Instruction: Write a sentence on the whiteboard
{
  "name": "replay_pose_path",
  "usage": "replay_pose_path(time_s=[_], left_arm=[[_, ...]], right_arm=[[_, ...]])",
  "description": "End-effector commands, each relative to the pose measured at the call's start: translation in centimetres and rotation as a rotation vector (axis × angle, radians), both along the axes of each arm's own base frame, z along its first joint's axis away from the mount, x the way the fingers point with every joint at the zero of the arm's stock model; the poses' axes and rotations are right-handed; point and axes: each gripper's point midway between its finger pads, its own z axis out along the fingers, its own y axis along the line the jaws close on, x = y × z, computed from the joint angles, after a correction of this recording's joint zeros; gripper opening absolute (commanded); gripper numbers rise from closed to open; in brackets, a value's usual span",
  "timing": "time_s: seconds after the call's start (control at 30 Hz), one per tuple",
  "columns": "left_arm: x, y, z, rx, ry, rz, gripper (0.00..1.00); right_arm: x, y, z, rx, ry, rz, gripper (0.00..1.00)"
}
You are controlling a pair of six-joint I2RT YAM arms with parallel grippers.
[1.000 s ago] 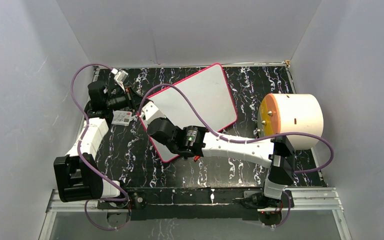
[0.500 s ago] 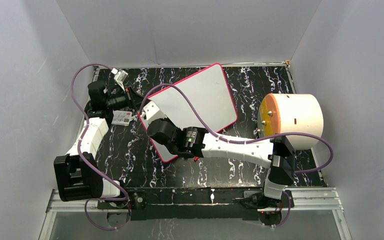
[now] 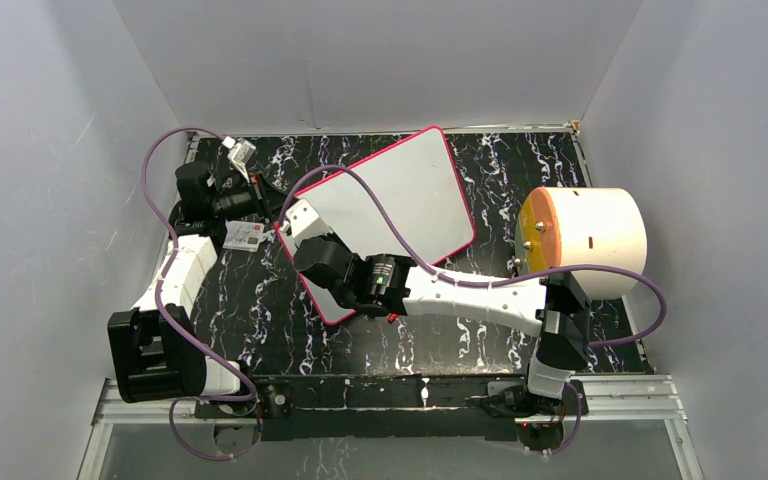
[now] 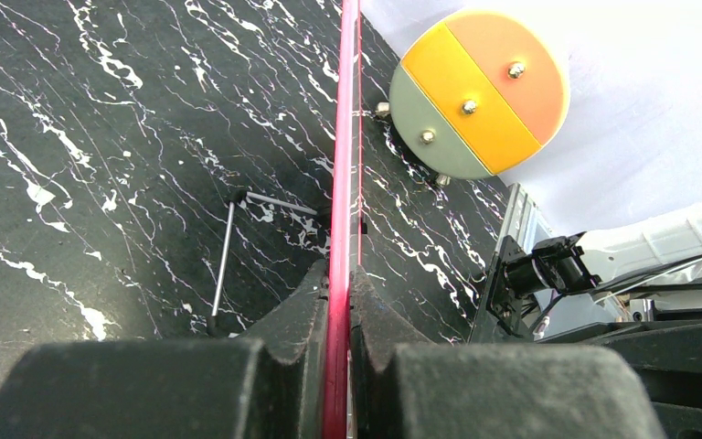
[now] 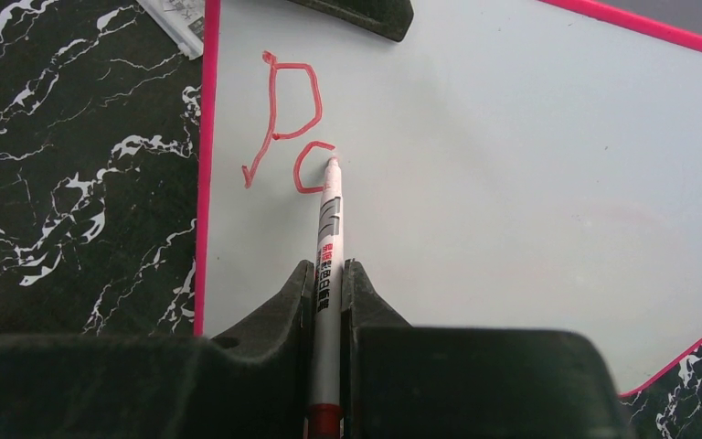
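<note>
The whiteboard (image 3: 400,195) lies slanted on the black marbled table, white with a pink-red frame. My left gripper (image 3: 276,205) is shut on its left edge; the left wrist view shows the frame (image 4: 343,137) edge-on between the jaws (image 4: 338,274). My right gripper (image 3: 312,258) hovers over the board's near-left part, shut on a white marker (image 5: 329,238) with a red end. The marker's tip touches the board (image 5: 512,165). The sentence (image 5: 288,119) stands as a red "P" and a partly drawn round letter beside the tip.
A large white cylinder with an orange, yellow and grey face (image 3: 585,240) lies at the right, also in the left wrist view (image 4: 480,91). A small white printed card (image 3: 245,236) lies left of the board. A thin metal rod (image 4: 224,261) lies on the table. Grey walls enclose the table.
My right gripper with the marker has shifted slightly toward the far left over the board. The left arm and the board have not moved.
</note>
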Motion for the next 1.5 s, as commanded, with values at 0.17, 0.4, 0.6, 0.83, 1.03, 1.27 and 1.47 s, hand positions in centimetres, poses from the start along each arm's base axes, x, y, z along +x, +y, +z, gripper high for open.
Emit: replay_pose_path(time_s=[0.17,0.4,0.6,0.83,1.03,1.27,1.47], left_arm=[[1.3,1.3,-2.5,0.064,0.024,0.091,0.00],[1.3,1.3,-2.6,0.064,0.025,0.093,0.00],[1.3,1.3,-2.5,0.064,0.023,0.091,0.00],[1.3,1.3,-2.5,0.065,0.023,0.093,0.00],[1.3,1.3,-2.4,0.065,0.022,0.096,0.00],[1.4,1.3,-2.5,0.066,0.024,0.097,0.00],[1.3,1.3,-2.5,0.066,0.022,0.097,0.00]], right_arm=[[0.9,0.6,1.4,0.064,-0.033,-0.015,0.00],[0.9,0.8,1.7,0.069,-0.041,-0.009,0.00],[0.9,0.6,1.8,0.073,-0.039,-0.011,0.00],[0.9,0.5,2.1,0.077,-0.045,-0.009,0.00],[0.6,-0.2,2.6,0.083,-0.031,-0.010,0.00],[-0.1,-1.0,3.8,0.132,-0.030,0.018,0.00],[0.2,-1.7,3.6,0.127,-0.051,0.000,0.00]])
